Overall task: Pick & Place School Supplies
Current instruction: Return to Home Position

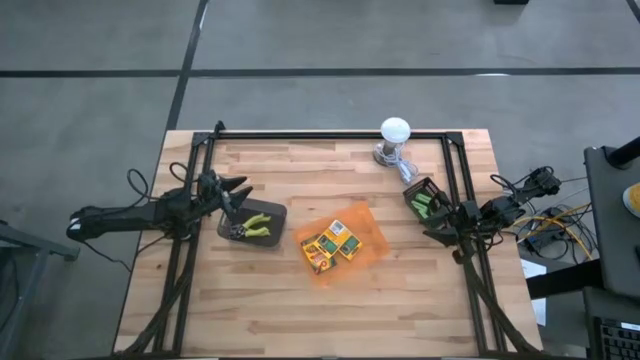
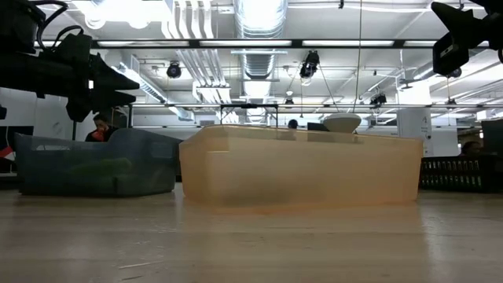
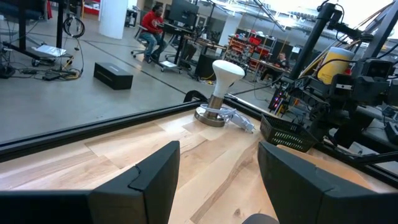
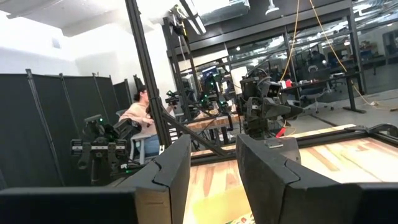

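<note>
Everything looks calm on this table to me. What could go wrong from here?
1. The right gripper, jaws open, hangs well above the level of the black basket of green erasers; a careless descent might nudge or tip it.
2. The left gripper, jaws open, hangs by the edge of the dark tray holding the plier-like tools; a low swing could catch its rim.
3. The lamp has a cable trailing near the basket, where it could snag.

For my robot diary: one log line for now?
green erasers: in black mesh basket; yellow-and-green crayon boxes: in orange translucent tray; left jaws: open; right jaws: open
</note>
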Motion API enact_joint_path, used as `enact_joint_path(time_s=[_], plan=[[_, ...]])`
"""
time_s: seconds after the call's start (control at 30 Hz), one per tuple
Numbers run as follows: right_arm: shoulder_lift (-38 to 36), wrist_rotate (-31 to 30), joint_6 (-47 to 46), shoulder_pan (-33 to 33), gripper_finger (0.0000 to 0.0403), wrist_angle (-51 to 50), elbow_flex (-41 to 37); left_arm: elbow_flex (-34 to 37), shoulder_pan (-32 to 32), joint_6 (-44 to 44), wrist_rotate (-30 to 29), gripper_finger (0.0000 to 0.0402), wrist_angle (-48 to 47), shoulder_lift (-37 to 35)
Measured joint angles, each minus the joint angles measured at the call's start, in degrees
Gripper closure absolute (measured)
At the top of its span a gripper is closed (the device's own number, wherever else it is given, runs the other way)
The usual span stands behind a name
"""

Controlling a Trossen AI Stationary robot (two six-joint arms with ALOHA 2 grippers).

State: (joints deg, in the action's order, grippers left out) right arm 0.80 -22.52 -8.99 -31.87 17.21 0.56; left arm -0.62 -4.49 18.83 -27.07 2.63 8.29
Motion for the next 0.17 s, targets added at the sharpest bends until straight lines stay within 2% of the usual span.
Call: enact_joint_path(time_s=[0.17], plan=[[0.0,0.0,0.0,0.0,0.028,0.02,0.0,0.0,0.0,0.0,-0.01,0.0179,0.0,0.0]])
